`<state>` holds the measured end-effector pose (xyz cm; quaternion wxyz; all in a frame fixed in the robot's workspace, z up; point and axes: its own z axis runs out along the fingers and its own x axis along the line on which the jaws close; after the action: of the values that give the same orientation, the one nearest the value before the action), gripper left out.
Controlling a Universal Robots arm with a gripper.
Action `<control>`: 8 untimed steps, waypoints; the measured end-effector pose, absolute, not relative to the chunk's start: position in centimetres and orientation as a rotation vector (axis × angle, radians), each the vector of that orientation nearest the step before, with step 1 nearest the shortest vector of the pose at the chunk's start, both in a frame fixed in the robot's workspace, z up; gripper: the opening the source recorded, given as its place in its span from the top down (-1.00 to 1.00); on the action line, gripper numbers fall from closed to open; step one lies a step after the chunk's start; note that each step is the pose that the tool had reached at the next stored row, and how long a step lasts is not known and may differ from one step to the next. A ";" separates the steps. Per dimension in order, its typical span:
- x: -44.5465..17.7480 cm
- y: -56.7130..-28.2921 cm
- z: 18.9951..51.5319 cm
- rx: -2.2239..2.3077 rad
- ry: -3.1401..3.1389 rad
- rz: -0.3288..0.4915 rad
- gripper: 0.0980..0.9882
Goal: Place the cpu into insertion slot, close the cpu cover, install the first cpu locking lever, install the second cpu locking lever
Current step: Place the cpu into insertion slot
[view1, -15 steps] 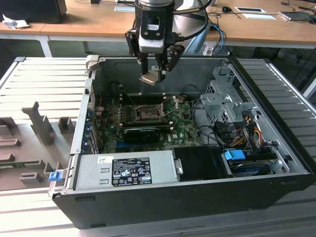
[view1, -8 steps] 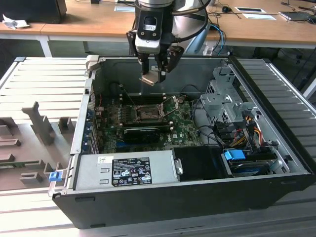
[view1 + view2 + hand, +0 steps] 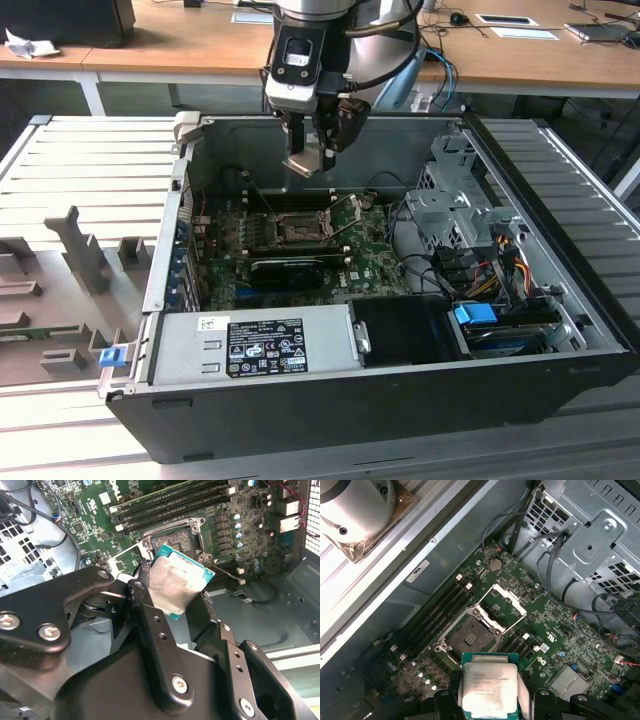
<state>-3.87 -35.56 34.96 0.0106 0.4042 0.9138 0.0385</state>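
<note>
PC case (image 3: 330, 410) lies open on the ribbed worktop (image 3: 90, 170). A blue clip (image 3: 110, 355) sits at its front corner on the exterior view's left.

Nearest inside: grey PSU (image 3: 255, 345) w/ a label. Just beside it, toward the exterior view's right, is a black shroud (image 3: 405, 330), then a drive w/ a blue tab (image 3: 475, 313). Behind the PSU lies the green board (image 3: 370, 260), w/ a long black card (image 3: 285, 268) across its near part.

Past the card, mid-board, is the slot (image 3: 296, 229) (image 3: 175, 541) (image 3: 470, 635). It's uncovered, dark contact bed showing inside the silver rim. The cover (image 3: 510, 599) (image 3: 119, 561) is swung up off the slot, still hinged at one edge. RAM sticks (image 3: 440, 615) (image 3: 170, 502) run alongside the slot. A drive cage (image 3: 450, 200) and cable bundle (image 3: 510, 255) sit on the exterior view's right.

Pincer (image 3: 308, 160) (image 3: 175, 592) (image 3: 490, 702) hangs above the board's rear half, clenched on the cpu (image 3: 303, 165) (image 3: 180, 582) (image 3: 489, 687). Black fingers (image 3: 145, 597) press its two opposite edges. The cpu is airborne, apart from the slot and touching nothing else. In both wrist views it hangs well above the slot. Its metal face is smeared grey in the second wrist view, w/ a green edge round it.

Farthest: the case's back wall, then a wood worktop (image 3: 180, 40) w/ small items on it.
</note>
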 end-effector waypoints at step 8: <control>-3.9 -35.6 34.5 1.384 2.791 0.115 0.03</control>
<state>-3.86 -35.56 34.50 0.0124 0.4439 0.8952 0.0370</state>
